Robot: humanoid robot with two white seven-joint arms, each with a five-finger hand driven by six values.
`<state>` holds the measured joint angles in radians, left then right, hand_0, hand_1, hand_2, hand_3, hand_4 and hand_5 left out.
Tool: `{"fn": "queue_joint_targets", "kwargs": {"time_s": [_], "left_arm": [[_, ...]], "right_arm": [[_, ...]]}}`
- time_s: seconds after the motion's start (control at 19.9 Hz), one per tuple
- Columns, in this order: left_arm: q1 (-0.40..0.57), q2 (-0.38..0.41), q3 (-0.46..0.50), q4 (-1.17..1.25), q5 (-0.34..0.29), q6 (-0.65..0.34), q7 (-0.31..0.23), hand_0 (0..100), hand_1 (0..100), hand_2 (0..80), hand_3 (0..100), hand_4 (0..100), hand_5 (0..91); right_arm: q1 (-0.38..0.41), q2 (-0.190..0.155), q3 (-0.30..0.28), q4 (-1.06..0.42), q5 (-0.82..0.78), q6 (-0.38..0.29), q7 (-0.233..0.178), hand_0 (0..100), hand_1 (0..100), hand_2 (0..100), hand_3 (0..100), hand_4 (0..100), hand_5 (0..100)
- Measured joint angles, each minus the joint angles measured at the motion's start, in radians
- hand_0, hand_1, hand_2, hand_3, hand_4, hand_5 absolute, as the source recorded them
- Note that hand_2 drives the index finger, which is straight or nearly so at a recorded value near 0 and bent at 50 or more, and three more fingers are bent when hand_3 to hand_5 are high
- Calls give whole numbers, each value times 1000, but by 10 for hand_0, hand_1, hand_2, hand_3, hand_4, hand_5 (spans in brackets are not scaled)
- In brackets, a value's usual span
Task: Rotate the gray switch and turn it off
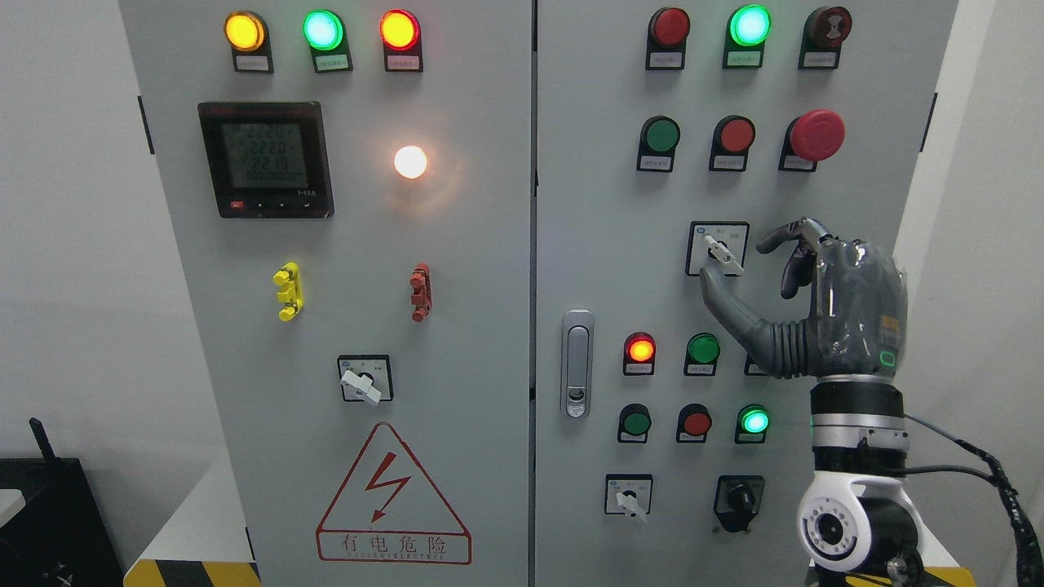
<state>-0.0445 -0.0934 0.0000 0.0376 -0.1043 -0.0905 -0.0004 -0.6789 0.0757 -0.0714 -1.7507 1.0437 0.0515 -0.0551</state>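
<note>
Right hand [816, 302] hovers open beside gray switch [721, 249] on gray cabinet [489, 326].

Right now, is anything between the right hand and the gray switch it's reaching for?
Nothing visible. The right hand is open beside the gray switch, thumb below it and index finger curved to its right, with only bare panel in the gap.

Gray switch [721, 250]: small pale lever knob on a white square plate with black border, mounted on the right cabinet door [603, 244]. Sits upper right on that door, below its red mushroom button. Lever tilted, pointing down-right. Untouched, nothing gripping it.
</note>
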Motion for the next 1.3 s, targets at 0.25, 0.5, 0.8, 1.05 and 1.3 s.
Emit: {"fn": "queue_joint_targets", "kwargs": {"time_s": [0.25, 0.5, 0.8, 1.05, 1.3], "left_arm": [[0, 0, 0, 0, 0, 0, 0, 120, 389, 0, 0, 0, 0], [0, 0, 0, 0, 0, 0, 0, 120, 389, 0, 0, 0, 0], [0, 0, 0, 0, 0, 0, 0, 120, 389, 0, 0, 0, 0], [0, 0, 0, 0, 0, 0, 0, 120, 389, 0, 0, 0, 0], [0, 0, 0, 0, 0, 0, 0, 120, 389, 0, 0, 0, 0]], "right_arm": [[-6, 1, 1, 9, 5, 0, -2, 0, 362, 570, 946, 887, 993], [-11, 1, 5, 15, 8, 2, -3, 0, 376, 580, 946, 888, 993], [-18, 3, 9, 20, 16, 2, -1, 11, 388, 603, 949, 888, 993], [-26, 6, 10, 22, 19, 3, -1, 16, 389, 625, 954, 888, 993], [-29, 7, 12, 24, 21, 3, -1, 17, 388, 641, 957, 889, 993]]}}
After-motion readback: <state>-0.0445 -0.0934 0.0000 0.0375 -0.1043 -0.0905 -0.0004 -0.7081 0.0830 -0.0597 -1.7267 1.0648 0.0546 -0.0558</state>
